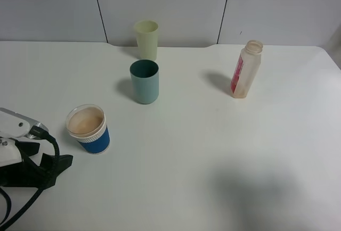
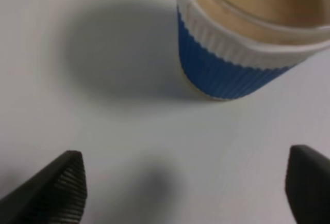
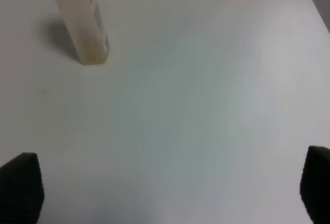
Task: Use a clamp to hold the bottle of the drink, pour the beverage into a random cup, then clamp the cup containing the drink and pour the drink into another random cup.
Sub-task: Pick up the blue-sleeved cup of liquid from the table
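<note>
Looks to me like the cup-clamping step is in hand. The left end effector (image 2: 188, 182) sits low at the near-left of the desk (image 1: 213, 151), jaws apart w/ nothing btwn them. The blue-and-white cup (image 1: 89, 130) stands upright just ahead of the tips, not touched.

In the left wrist view the cup is a bit off the midline. So I'd square up first, slide fwd till the fingers flank the body, close gently and lift w/o tilting. The inside shows tan; the fill level is hard to read.

The cup looks like paper, so it prob. gives under a hard squeeze. The ribbed white band and corrugated blue sleeve should offer grip.

The pour target, the teal tumbler (image 1: 144, 82), is smooth and straight-sided, near the cup and further back. A pale yellow-green tumbler (image 1: 146, 39) is just beyond it. The bottle (image 1: 245, 69), translucent, squarish, cap off, stands well off to the right. The right end effector (image 3: 170, 188) is wide apart and empty.
</note>
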Robot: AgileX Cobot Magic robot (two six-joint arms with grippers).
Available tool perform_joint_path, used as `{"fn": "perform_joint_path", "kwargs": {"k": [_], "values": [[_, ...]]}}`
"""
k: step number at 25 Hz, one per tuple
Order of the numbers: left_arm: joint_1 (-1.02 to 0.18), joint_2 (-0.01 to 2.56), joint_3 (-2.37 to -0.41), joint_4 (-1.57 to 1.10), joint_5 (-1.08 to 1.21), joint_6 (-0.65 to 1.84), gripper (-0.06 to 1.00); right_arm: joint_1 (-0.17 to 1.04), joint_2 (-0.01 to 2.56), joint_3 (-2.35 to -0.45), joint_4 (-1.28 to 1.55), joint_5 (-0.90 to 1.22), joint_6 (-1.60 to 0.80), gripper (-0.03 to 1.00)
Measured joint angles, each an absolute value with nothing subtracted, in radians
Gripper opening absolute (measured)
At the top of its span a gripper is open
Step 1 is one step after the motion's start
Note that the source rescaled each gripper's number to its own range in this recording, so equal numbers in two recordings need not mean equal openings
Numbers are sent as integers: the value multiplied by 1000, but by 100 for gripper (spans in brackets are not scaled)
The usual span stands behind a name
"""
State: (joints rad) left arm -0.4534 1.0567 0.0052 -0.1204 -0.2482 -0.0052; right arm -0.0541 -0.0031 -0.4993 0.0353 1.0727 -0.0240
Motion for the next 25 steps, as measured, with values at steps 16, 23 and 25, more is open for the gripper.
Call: {"fn": "perform_joint_path", "kwargs": {"k": [16,23,25], "values": [[-453,1057,5,-84,-249,-57,38,-54,-3,-499,35,1073,-24,100],[-453,1059,5,-86,-295,-62,38,-54,-3,-499,35,1073,-24,100],[-453,1089,5,-64,-295,-63,38,-54,-3,-499,35,1073,-24,100]]}}
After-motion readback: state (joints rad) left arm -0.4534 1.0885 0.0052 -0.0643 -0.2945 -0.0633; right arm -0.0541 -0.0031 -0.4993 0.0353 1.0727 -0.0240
